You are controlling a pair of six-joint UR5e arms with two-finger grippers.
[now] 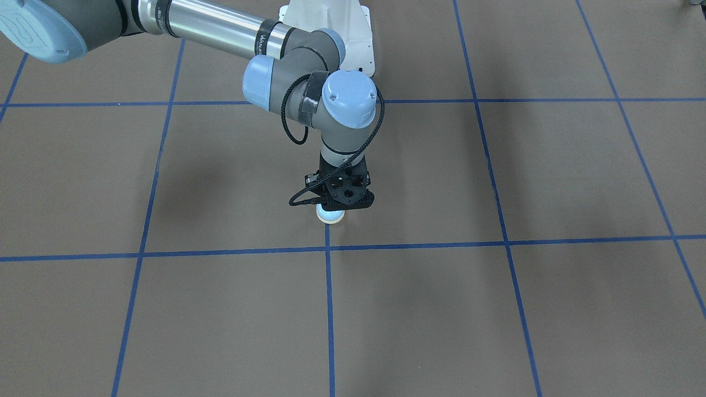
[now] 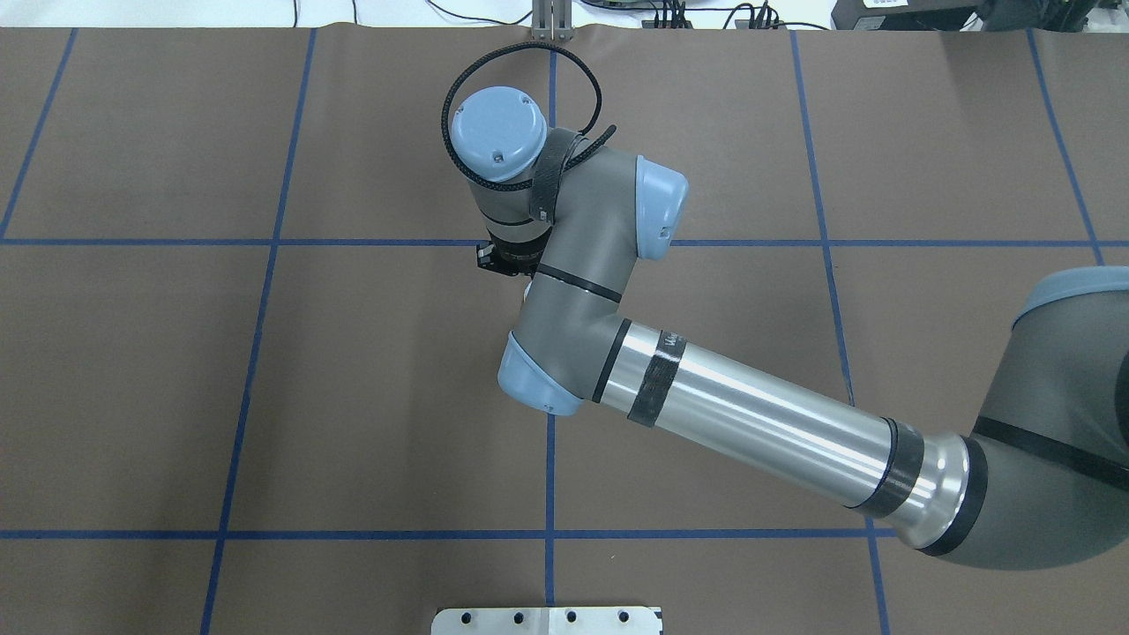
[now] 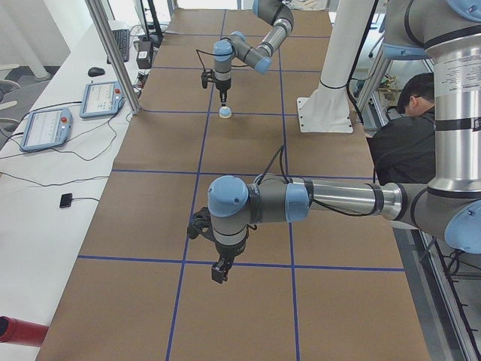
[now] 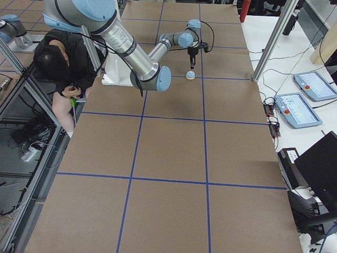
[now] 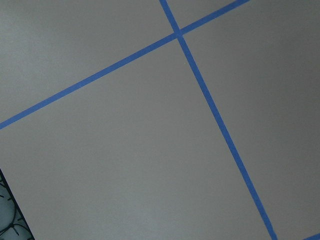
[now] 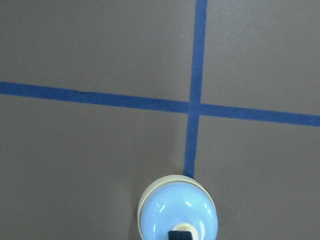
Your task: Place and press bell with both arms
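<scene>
Lettering on a band of the right arm (image 1: pixel 220 25) is too small to read. Nearest, the left gripper (image 3: pixel 219 274) hangs over the table (image 3: pixel 135 226); its jaws cannot be judged. Farther along, the right gripper (image 6: pixel 180 235) has jaws closed together at the cream button of the bell (image 6: pixel 170 210), which sits on blue tape (image 6: pixel 192 140) near a crossing.

Even, bright overhead light (soft shadows, mild glare)
</scene>
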